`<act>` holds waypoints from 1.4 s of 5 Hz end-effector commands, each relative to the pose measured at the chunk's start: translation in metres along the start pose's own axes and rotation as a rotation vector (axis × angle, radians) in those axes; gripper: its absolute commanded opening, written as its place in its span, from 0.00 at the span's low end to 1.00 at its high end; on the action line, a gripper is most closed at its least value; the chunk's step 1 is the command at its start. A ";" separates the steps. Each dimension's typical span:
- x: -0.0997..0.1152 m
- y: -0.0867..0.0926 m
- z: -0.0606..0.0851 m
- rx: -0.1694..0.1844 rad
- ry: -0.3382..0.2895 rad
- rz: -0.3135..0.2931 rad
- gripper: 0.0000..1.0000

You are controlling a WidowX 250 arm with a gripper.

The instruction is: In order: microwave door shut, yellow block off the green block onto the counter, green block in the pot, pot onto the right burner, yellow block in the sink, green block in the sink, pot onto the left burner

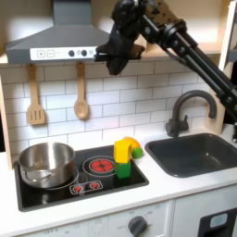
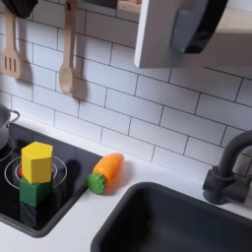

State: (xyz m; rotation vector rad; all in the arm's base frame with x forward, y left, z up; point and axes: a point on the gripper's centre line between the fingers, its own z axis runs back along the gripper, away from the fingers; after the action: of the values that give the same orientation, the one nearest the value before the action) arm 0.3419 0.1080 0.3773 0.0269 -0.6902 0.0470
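In both exterior views the yellow block (image 1: 122, 148) (image 2: 36, 160) stands on top of the green block (image 1: 122, 168) (image 2: 32, 189), at the right burner of the black cooktop (image 1: 93, 180). The steel pot (image 1: 46, 162) sits on the left burner with nothing visible inside. The dark sink (image 1: 197, 153) (image 2: 182, 224) lies to the right, set in the white counter (image 1: 167, 185). My gripper (image 1: 113, 57) hangs high up beside the range hood, far above the blocks; its jaws are too dark to read. A light microwave door (image 2: 157, 34) with a dark curved handle (image 2: 192, 27) shows at the second exterior view's top right.
An orange-and-green toy vegetable (image 1: 136, 146) (image 2: 106, 169) lies just right of the blocks. A spatula (image 1: 35, 100) and a wooden spoon (image 1: 81, 94) hang on the tiled wall. The dark faucet (image 1: 185, 109) (image 2: 231, 167) stands behind the sink. The range hood (image 1: 56, 39) juts out over the cooktop.
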 end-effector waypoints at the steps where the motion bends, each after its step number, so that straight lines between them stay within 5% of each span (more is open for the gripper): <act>1: -0.046 -0.012 0.016 -0.023 0.131 0.014 0.00; 2: -0.062 -0.021 0.019 -0.062 0.224 0.009 0.00; 3: -0.082 -0.025 0.027 -0.072 0.301 0.049 1.00; 5: -0.114 -0.044 0.045 -0.111 0.373 0.038 1.00; 7: -0.135 -0.055 0.057 -0.143 0.406 -0.035 1.00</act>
State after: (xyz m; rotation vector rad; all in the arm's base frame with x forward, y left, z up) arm 0.2050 0.0441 0.3365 -0.1048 -0.2948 -0.0462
